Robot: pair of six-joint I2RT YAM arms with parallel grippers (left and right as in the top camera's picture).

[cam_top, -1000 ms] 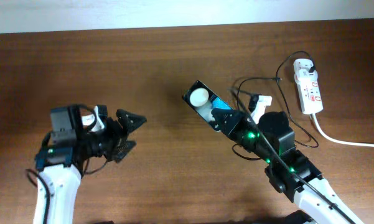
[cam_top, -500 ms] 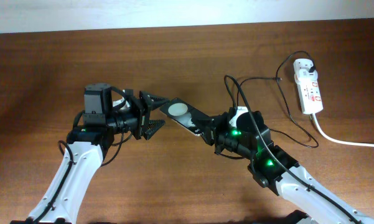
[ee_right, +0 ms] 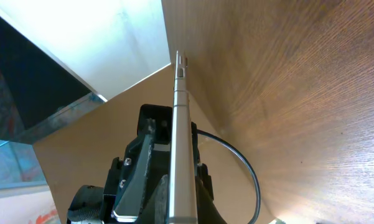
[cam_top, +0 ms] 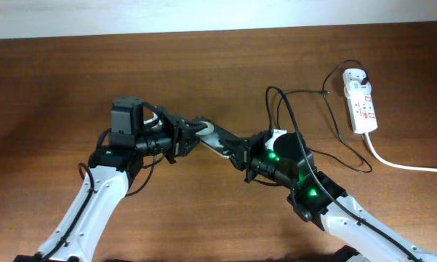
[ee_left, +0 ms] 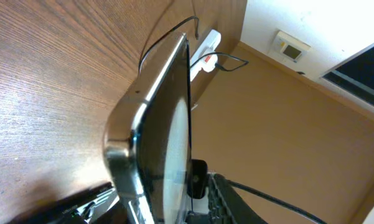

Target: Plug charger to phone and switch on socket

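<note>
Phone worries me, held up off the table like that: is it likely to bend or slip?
Probably stiff: the phone spans straight between the right gripper and the left gripper with no sag. Likely slippery: its rounded edge looks glossy in the left wrist view. Being thin and gripped near an end, it may pivot if the grip loosens.

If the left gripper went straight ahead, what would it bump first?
The phone, held up by the right gripper. The left gripper is right at its end, maybe touching.
</note>
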